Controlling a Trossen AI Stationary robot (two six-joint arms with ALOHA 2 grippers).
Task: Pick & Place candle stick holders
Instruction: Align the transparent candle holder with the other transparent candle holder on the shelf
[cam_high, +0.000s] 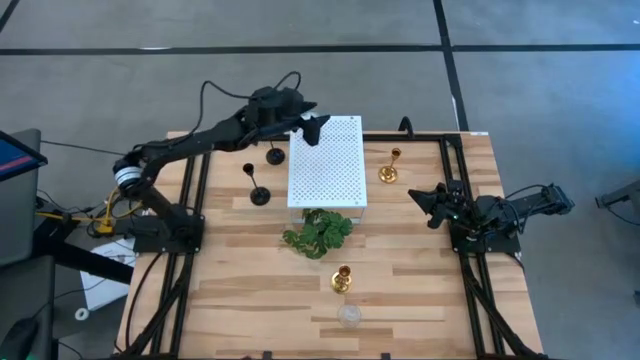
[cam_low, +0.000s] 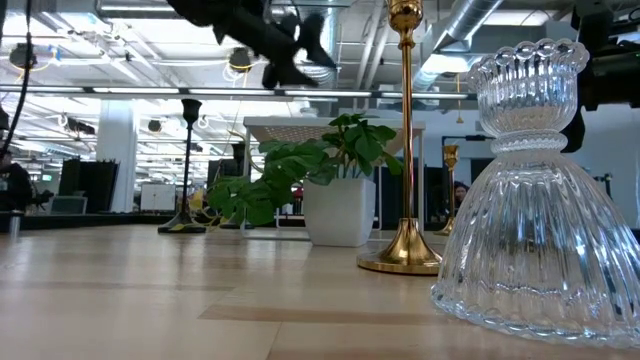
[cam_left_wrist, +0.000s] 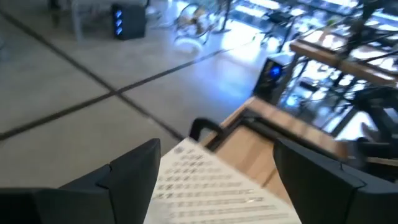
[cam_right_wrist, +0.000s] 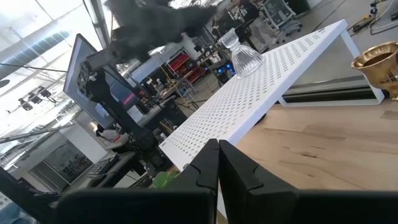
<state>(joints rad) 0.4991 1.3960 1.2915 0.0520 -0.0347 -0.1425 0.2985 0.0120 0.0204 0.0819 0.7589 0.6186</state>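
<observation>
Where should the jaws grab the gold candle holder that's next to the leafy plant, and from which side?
Grip the gold candle holder by its thin stem, just under the cup, coming down from above. It stands upright on a wide round base, and the plant crowds its far side, so approach from the near edge.

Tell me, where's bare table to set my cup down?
Bare wood: the front left corner of the table and the right strip between the gold holder and the right hand. It is crowded around the white shelf, plant and black holders.
</observation>
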